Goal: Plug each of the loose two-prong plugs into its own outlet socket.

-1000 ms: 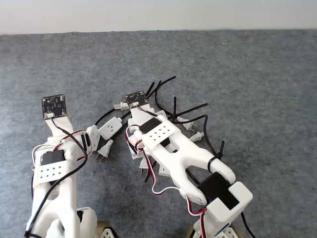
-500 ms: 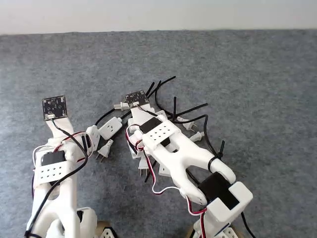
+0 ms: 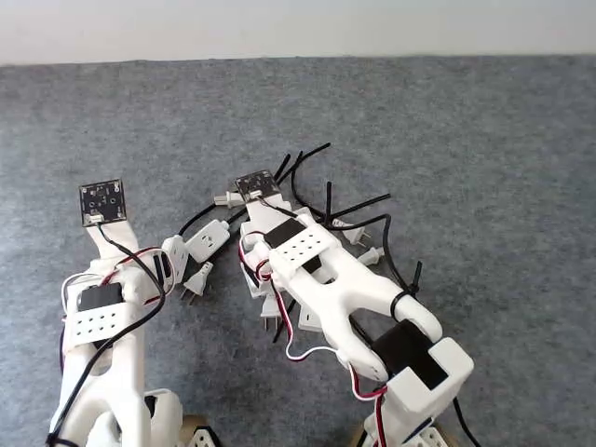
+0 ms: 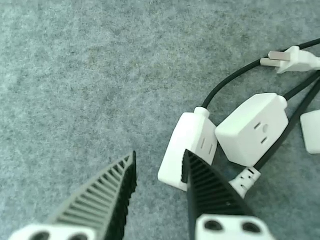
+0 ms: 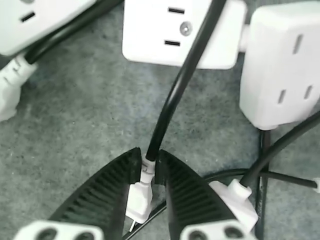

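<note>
A grey carpet [image 3: 484,186] covers the table, and a plain white wall [image 3: 298,28] runs along its far edge. Two arms stand on the carpet side by side.

The left wrist view holds three white sockets, one of them cut off at the frame edge, and one loose plug [image 4: 292,59] with two bare prongs. The right wrist view holds four sockets and at least two white plugs, all on black cords [image 5: 182,80]. From above, part of the tangle lies under the right arm, so no full total can be told.

Nearest the left arm, the left gripper [image 4: 159,156] is partly open and holds nothing. One finger's tip sits at the edge of the oblong socket [image 4: 190,142]; whether it touches cannot be told. The oblong socket lies just beside the square socket [image 4: 255,127], on the side toward the left gripper. The loose plug lies beyond the square socket, apart from it and unplugged.

On the far side of the square socket from the left arm, the right gripper [image 5: 147,159] has its fingers almost together. They pinch the neck of the pinched plug [image 5: 140,200], where its cord enters. The second plug [image 5: 235,200] lies near it on the carpet.
</note>
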Controlling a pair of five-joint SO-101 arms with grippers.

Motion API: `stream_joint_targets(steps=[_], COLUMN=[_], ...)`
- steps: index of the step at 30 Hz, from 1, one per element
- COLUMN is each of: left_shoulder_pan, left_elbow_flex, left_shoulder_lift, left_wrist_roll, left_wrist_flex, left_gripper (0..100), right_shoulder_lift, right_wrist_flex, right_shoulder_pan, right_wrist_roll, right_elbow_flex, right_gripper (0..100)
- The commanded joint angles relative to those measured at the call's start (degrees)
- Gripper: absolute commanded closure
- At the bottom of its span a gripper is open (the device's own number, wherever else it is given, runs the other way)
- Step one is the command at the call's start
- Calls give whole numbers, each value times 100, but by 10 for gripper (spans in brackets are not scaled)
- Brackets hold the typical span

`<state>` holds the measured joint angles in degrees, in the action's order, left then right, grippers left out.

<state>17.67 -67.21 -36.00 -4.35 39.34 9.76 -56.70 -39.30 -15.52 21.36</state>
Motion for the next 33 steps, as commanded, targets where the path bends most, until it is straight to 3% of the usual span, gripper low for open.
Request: stream_joint_targets(steps=[1,6,11,18,25,33], left_shoulder_pan=[-18,-18,-18,-18,-202,-193], left_elbow_flex=[57,57,57,57,48,84], left_shoulder_lift=[-62,-62,-62,-62,-62,-62], left_wrist_roll=[44,44,44,35,9,9], left_wrist_flex=[-114,-114,-114,-114,-88,-105], left_gripper=[852,852,852,852,854,855], right_shoulder_lift=[-48,-40,-40,-48,-163,-1393], right_wrist_flex=[31,40,84,84,-145,-286], right_shoulder_pan=[57,57,75,40,-734,-989], right_wrist_roll=[105,114,105,123,756,1187], right_elbow_flex=[-369,-360,-352,-360,-360,352], right_gripper=[974,894,998,991,991,991])
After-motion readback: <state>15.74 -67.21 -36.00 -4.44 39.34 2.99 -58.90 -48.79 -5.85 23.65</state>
